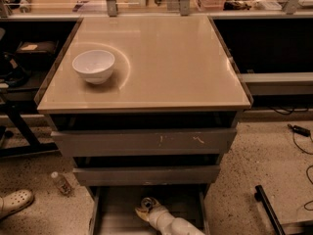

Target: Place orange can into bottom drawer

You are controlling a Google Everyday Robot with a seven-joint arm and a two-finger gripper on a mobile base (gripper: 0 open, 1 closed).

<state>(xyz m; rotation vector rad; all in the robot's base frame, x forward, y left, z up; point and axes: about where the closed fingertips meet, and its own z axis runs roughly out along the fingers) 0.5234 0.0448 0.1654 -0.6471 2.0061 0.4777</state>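
- So the small orange-gold aluminium drink can (147, 202) is down inside the shallow flat grey bottom drawer (115, 212), which is pulled out at the foot of the cabinet. You can see its silver top from above.
- The robot's white two-finger gripper (144, 211) is in that drawer too, right up against the can, with the white arm (172, 225) coming in from the bottom edge.
- Honestly can't tell whether the gripper is clamping the can or has let go of it.
- Also can't say for sure whether the can is resting on the drawer floor or held just above it.
- My read: the carrying part is pretty much done. What's left is pulling the arm out.
- The round white bowl (94, 66) on the beige cabinet top (171, 58) is untouched, and the small clear plastic bottle (61, 182) lies on the floor beside the cabinet.
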